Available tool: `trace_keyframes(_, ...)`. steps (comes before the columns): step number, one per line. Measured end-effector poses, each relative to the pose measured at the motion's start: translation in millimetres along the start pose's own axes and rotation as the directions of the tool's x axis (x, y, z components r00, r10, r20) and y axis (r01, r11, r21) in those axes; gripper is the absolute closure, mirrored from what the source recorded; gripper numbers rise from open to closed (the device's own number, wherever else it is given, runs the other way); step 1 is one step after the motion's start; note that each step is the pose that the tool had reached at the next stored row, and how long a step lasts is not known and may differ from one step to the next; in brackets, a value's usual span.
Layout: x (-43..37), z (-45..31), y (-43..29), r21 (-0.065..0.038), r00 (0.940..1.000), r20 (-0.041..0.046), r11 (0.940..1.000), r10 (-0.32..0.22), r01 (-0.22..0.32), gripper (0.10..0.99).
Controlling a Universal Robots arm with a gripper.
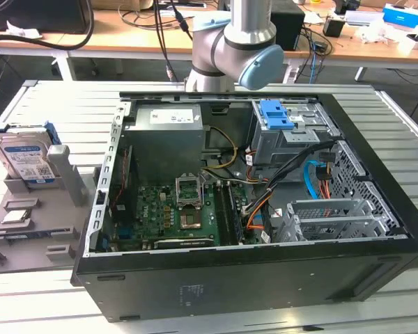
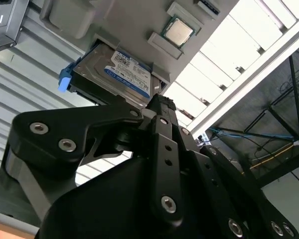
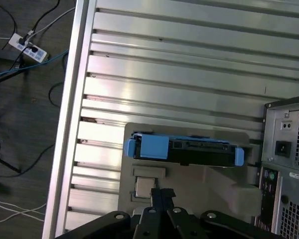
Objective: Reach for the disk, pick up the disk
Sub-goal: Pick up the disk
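Silver-and-blue, the disk (image 1: 26, 158) is seen on edge in a grey holder (image 1: 68, 177) at the exterior view's left; the gripper (image 3: 162, 191) is held apart from it, jaws clenched and empty; the reach is judged under way; parted jaws would be needed for a grasp.

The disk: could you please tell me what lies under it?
A grey plastic holder supports the disk, which stands on edge in its slot. The slot's floor and the disk's bottom edge are covered.
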State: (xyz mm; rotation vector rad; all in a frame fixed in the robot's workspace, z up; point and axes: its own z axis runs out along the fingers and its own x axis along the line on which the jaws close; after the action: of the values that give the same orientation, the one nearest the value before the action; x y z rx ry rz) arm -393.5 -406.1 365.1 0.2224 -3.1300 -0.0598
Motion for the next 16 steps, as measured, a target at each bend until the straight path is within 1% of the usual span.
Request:
trace_keyframes(2,0.0,0.0,0.0,0.000,0.9998,-0.0007,0.9998,-0.018,0.018,0.980)
trace_keyframes(4,0.0,0.0,0.0,0.000,0.9988,-0.0019,0.9988,-0.049,0.049,0.980)
trace_keyframes(6,0.0,0.0,0.0,0.000,0.9980,-0.0025,0.9980,-0.063,0.063,0.980)
trace_keyframes(7,0.0,0.0,0.0,0.000,0.9968,-0.0031,0.9968,-0.079,0.079,0.980)
trace_keyframes(10,0.0,0.0,0.1,0.000,0.9946,-0.0039,0.9946,-0.104,0.104,0.980)
trace_keyframes(13,0.0,0.0,0.1,0.000,0.9909,-0.0052,0.9909,-0.134,0.134,0.980)
trace_keyframes(14,0.0,0.0,0.1,0.000,0.9882,-0.0059,0.9882,-0.153,0.153,0.980)
trace_keyframes(16,0.0,0.0,0.1,0.000,0.9853,-0.0065,0.9853,-0.171,0.171,0.980)
